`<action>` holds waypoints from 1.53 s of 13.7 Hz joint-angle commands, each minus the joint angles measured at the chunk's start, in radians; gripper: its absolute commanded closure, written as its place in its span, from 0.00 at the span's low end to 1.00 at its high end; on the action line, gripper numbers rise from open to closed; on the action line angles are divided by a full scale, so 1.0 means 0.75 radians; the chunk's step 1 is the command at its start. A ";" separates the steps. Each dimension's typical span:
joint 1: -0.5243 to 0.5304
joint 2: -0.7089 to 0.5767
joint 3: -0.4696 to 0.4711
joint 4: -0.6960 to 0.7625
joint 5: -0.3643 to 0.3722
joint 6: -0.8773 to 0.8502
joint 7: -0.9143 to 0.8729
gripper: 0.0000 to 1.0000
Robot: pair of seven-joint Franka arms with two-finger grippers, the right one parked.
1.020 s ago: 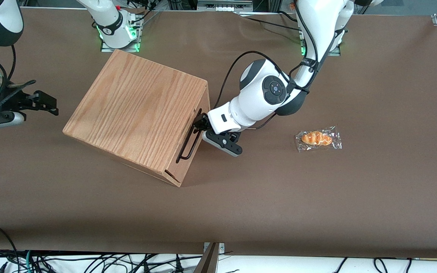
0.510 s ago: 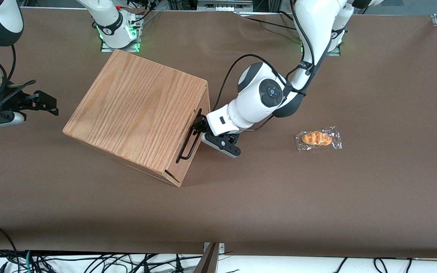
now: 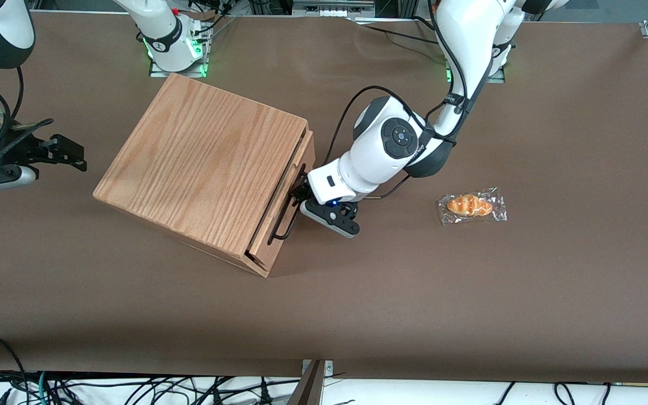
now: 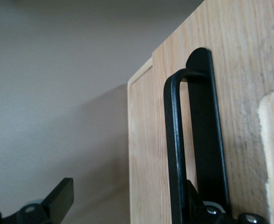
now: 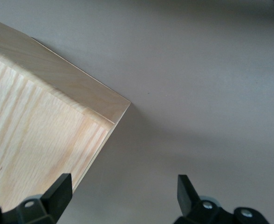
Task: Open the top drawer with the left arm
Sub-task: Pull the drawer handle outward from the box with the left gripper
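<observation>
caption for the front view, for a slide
Left arm's gripper at the black bar handle, top drawer slightly out of the wooden box.

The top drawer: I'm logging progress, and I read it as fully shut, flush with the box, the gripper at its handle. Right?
Not quite. The front view shows the top drawer pulled slightly out of the box, not flush. The gripper is at its handle.

A brown matte table surface (image 3: 526, 292) fills most of the frame. Along the lower edge, a white floor strip carries loose black cables (image 3: 133, 388). At the upper edge, metal framing (image 3: 335, 7) and two green-lit base plates (image 3: 178, 68) are visible. Lighting is even and diffuse.

The gripper (image 3: 300, 194) is at the box front.
</observation>
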 commanded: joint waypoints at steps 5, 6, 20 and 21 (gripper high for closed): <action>0.148 -0.040 0.012 0.039 0.098 -0.238 0.005 0.00; 0.168 -0.047 0.010 0.039 0.102 -0.262 0.005 0.00; 0.259 -0.061 0.012 0.025 0.204 -0.406 0.082 0.00; 0.267 -0.061 0.012 0.027 0.204 -0.414 0.084 0.00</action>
